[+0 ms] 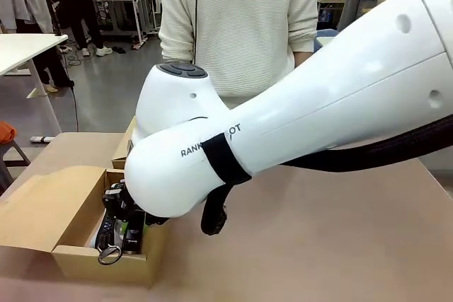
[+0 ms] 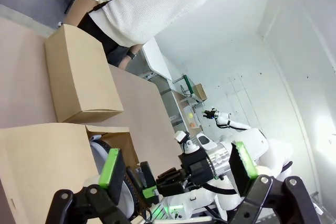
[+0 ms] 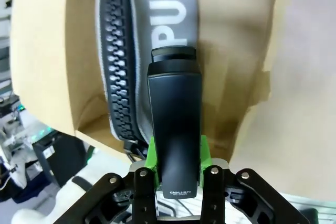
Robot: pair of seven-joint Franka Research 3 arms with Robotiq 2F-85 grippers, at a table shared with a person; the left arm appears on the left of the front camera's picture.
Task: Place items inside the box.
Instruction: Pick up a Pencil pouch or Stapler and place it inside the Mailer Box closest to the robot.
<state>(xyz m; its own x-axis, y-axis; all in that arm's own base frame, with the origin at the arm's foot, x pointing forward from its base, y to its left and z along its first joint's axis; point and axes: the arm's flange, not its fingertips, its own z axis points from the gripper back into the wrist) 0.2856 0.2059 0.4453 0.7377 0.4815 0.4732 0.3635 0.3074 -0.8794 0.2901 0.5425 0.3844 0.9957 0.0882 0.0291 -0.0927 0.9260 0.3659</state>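
The box [image 1: 106, 265] lies open at the table's front left, its flap lid [image 1: 35, 210] folded out to the left. My right gripper [image 1: 124, 223] reaches down into it. In the right wrist view the right gripper [image 3: 176, 167] is shut on a black stapler [image 3: 174, 114], held above the grey zip pencil case [image 3: 163, 14] that lies on the box floor [image 3: 231, 51]. The left gripper [image 2: 176, 163] hangs open above the table with nothing between its green pads [image 2: 112, 169], looking sideways across the boxes.
A smaller closed cardboard box [image 1: 124, 148] [image 2: 79, 77] stands just behind the open one. A person in a white sweater [image 1: 237, 26] stands at the far edge. My right arm [image 1: 297, 111] spans the table's middle. Bare tabletop [image 1: 318, 245] lies to the right.
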